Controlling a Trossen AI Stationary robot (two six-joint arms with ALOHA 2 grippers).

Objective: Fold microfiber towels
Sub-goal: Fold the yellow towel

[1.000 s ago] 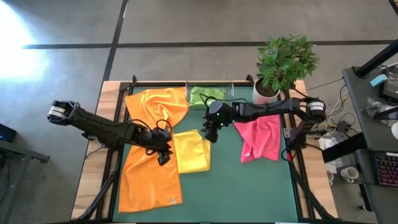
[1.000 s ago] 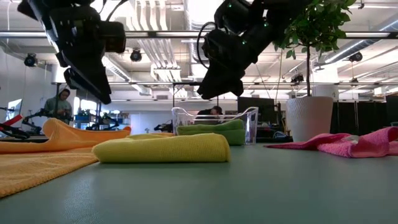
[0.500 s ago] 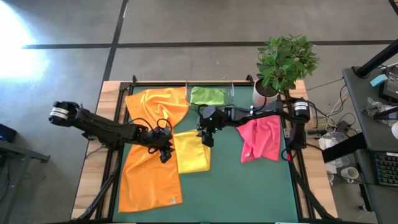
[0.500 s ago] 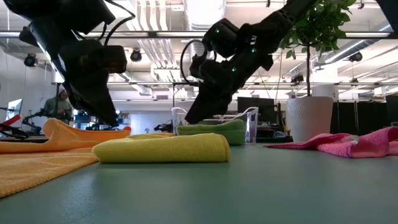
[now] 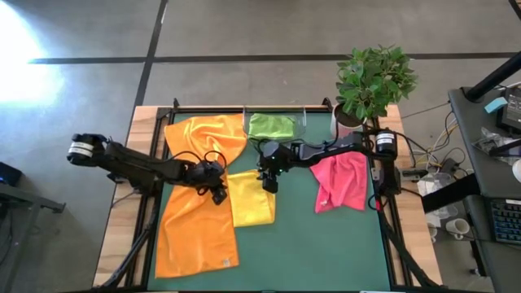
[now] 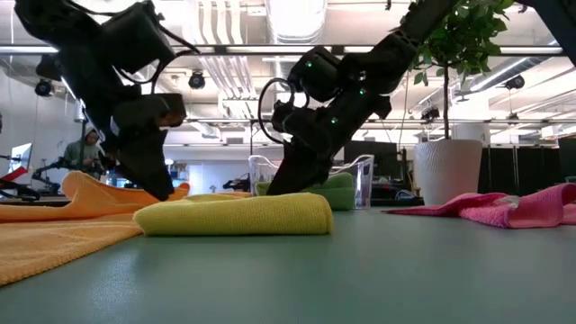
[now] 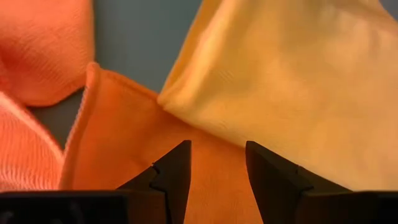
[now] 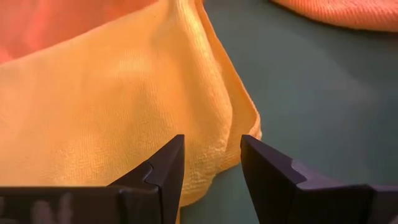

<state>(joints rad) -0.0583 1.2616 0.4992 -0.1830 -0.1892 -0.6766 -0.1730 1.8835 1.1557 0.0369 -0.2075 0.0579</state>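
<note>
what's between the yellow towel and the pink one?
Bare green table only, seen in the high view. The yellow towel and pink towel lie apart; the right gripper is at the yellow towel's far corner.

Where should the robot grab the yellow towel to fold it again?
Probably at its two far corners. The yellow towel lies flat and already folded, with the left gripper open over its left corner and the right gripper open over its right corner. Coming down from above, each could pinch the layered edge.
</note>
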